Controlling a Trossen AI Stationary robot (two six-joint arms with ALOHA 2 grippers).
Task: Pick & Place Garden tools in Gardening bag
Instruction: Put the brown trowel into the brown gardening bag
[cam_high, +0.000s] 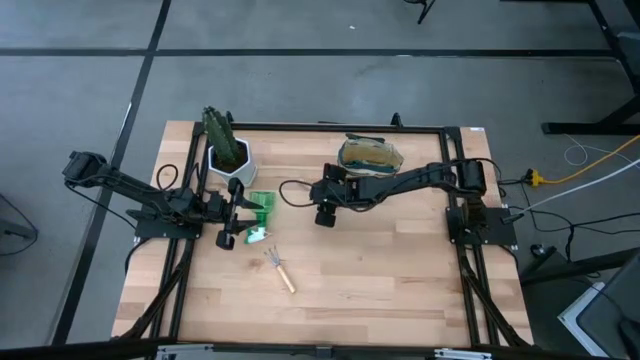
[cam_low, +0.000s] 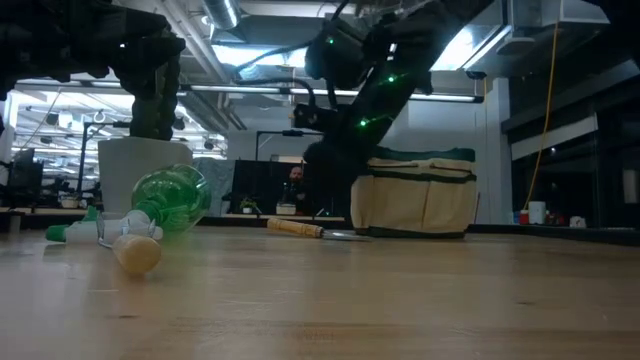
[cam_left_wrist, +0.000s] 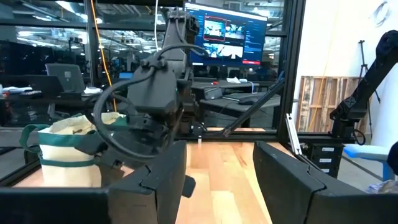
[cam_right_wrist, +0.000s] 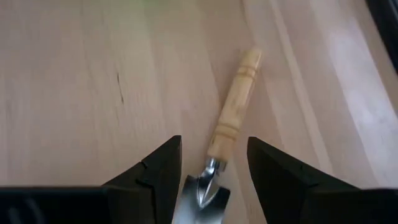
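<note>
Beside the beige canvas gardening bag (cam_high: 371, 155), the silver-bladed trowel with a pale wooden handle (cam_right_wrist: 231, 118) lies flat on the counter (cam_high: 400, 270), its neck between the right gripper's (cam_right_wrist: 214, 171) open, empty fingers (cam_right_wrist: 160, 174).

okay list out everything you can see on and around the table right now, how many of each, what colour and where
gardening bag: one, beige with dark green trim, far middle of the table.
trowel: one, wooden handle and silver blade, flat on the table under the right gripper.
rake: one, wooden handle with metal prongs, lying near the table's middle.
green-and-white item: one, bright green and white, lying by the left gripper.
plant pot: one, white, holding a green cactus, far left of the table.
table: one, light wood.
person: one, in the room behind the table in the low view.
left gripper: one, dark, open, beside the green-and-white item.
right gripper: one, dark, open, above the trowel.
</note>
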